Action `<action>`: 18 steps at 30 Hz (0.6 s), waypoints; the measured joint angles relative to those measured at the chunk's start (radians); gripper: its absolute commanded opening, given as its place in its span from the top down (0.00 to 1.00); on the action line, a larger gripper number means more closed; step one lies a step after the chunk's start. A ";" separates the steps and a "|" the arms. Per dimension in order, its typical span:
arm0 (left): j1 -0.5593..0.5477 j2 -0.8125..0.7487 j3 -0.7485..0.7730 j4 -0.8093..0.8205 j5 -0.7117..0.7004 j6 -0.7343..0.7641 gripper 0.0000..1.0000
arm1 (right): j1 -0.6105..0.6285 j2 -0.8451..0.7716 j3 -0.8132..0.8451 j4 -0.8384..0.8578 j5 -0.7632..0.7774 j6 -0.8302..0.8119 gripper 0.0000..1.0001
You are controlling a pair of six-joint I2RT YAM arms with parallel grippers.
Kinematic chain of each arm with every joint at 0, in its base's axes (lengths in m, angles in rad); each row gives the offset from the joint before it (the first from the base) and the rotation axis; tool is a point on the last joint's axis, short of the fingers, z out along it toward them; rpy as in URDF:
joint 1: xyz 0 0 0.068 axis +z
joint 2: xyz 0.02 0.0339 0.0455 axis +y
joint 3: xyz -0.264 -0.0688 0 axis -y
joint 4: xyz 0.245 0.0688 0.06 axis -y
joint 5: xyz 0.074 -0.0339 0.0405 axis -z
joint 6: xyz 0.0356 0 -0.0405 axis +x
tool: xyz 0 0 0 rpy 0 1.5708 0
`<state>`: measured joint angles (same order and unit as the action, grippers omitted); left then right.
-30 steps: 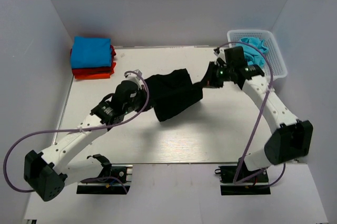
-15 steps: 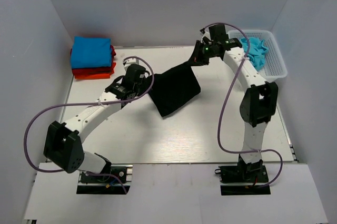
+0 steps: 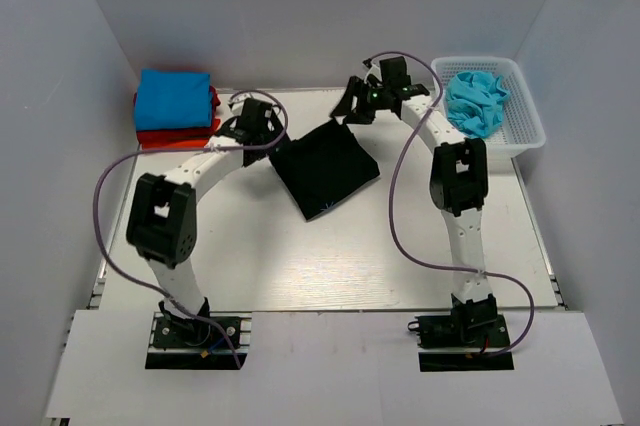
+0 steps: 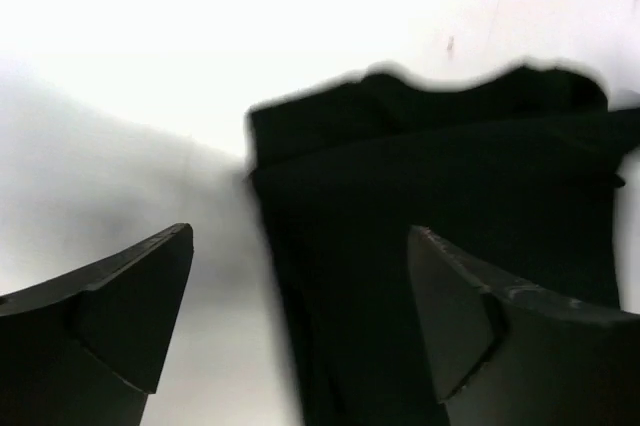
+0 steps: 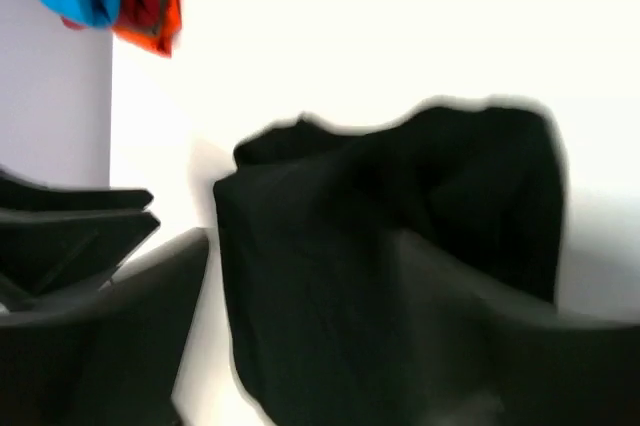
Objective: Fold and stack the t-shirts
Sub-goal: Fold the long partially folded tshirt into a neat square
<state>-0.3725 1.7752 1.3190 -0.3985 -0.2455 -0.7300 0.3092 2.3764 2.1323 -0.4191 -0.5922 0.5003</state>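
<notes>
Top external view: the folded black t-shirt [image 3: 325, 168] lay on the tabletop [image 3: 300, 246]. Right of it, a white lattice basket [image 3: 528, 124] held a crumpled turquoise t-shirt [image 3: 477, 101]. Left of it, a blue t-shirt [image 3: 173, 98] topped red t-shirts [image 3: 178, 136]. At its far edge, the left pincer [image 4: 298, 233] and right pincer [image 3: 346, 110] hovered, each spread wide and holding nothing.

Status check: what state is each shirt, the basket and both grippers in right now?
black t-shirt: folded, lying flat, not gripped.
blue t-shirt: folded, top of stack.
red t-shirts: folded, beneath it.
turquoise t-shirt: crumpled, in the basket.
left gripper: open.
right gripper: open.
</notes>
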 measured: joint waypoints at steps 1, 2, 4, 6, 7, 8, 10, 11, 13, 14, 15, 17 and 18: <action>0.008 0.045 0.058 -0.015 0.003 0.004 0.00 | -0.003 0.026 0.027 0.032 -0.008 0.011 0.10; 0.017 0.091 0.118 -0.023 0.014 0.014 0.00 | -0.006 0.041 0.041 0.056 -0.013 0.021 0.10; 0.029 0.156 0.209 -0.037 0.038 0.029 0.00 | -0.014 0.045 0.039 0.088 -0.013 0.030 0.10; 0.032 0.176 0.240 -0.040 0.075 0.043 0.00 | -0.018 0.016 -0.003 0.121 -0.004 0.023 0.10; 0.031 0.175 0.238 -0.041 0.095 0.050 0.00 | -0.021 -0.016 -0.047 0.133 0.006 0.015 0.10; 0.029 0.170 0.232 -0.039 0.121 0.054 0.00 | -0.022 -0.050 -0.091 0.131 0.018 0.006 0.10; 0.023 0.154 0.195 -0.011 0.173 0.061 0.00 | -0.023 -0.127 -0.186 0.133 0.035 -0.021 0.10; 0.019 0.147 0.173 0.003 0.202 0.064 0.00 | -0.023 -0.161 -0.224 0.129 0.037 -0.032 0.10; 0.011 0.141 0.132 0.026 0.279 0.064 0.00 | -0.020 -0.218 -0.287 0.130 0.035 -0.053 0.10; 0.008 0.142 0.116 0.034 0.319 0.064 0.00 | -0.018 -0.241 -0.316 0.129 0.034 -0.066 0.10; 0.006 0.143 0.103 0.037 0.347 0.064 0.00 | -0.016 -0.254 -0.336 0.128 0.035 -0.077 0.10; -0.002 0.143 0.065 0.072 0.412 0.064 0.00 | -0.012 -0.277 -0.402 0.129 0.037 -0.097 0.10; -0.004 0.143 0.043 0.097 0.444 0.064 0.00 | -0.010 -0.282 -0.440 0.129 0.035 -0.105 0.10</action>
<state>-0.3763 1.9186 1.3617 -0.3016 0.1986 -0.6659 0.2989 2.0949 1.6920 -0.2897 -0.5568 0.3950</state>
